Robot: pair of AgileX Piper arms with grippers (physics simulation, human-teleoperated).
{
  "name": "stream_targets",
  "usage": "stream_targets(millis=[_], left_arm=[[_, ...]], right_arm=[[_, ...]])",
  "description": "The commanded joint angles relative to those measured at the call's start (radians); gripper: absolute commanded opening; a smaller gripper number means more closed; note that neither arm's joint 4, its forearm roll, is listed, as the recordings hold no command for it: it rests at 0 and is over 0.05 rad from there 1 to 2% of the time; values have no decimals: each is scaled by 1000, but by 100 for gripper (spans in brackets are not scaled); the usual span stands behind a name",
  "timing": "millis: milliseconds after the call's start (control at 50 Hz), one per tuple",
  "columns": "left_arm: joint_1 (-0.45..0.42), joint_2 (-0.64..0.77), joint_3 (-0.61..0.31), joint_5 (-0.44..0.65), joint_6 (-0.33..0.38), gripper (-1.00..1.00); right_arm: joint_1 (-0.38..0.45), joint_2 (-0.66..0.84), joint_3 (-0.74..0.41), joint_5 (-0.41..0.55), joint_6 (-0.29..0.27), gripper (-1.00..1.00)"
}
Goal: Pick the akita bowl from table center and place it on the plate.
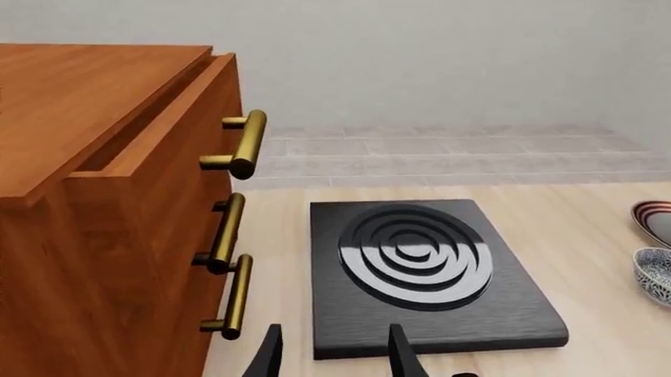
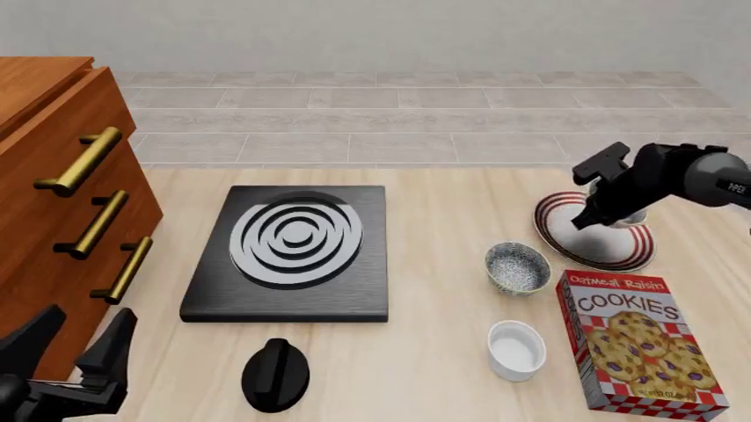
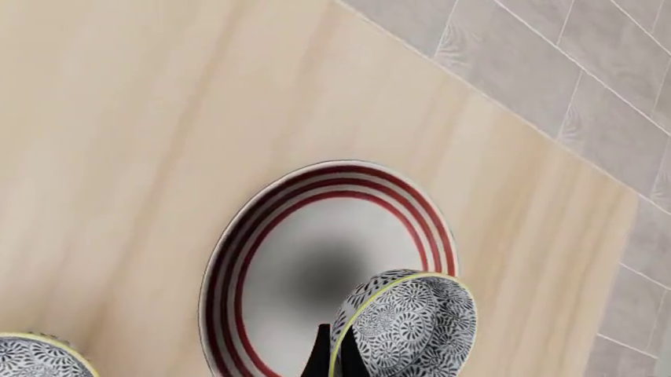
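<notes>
1. Red-striped plate [image 3: 273,259] lies at the far right of the table, and my right gripper [image 3: 331,355] hangs above it with a bowl [image 3: 404,334] pinched by its rim between clenched fingers.
2. From the right wrist view the bowl is tilted and clear of the plate's surface, with a soft shadow in the plate's middle beneath it, so I judge the pick done and the carry nearly done.
3. Left to do: lower it, settle it flat on the plate, then let go and back away.
4. A second, look-alike bowl [image 2: 518,267] sits on the table just near-left of the plate, with a white ramekin [image 2: 516,349] nearer and a cookie box [image 2: 639,343] to its right.
5. My left gripper [image 2: 73,352] idles at the near left by the drawers [image 2: 59,220], jaws apart and holding nothing.
</notes>
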Motion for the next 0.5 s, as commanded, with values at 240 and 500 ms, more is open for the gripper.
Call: stream_targets(millis=[240, 500], left_arm=[[2, -7, 0, 11, 8, 100], [0, 8, 0, -3, 8, 100]], right_arm=[[25, 54, 30, -48, 31, -100], [31, 56, 64, -66, 30, -100]])
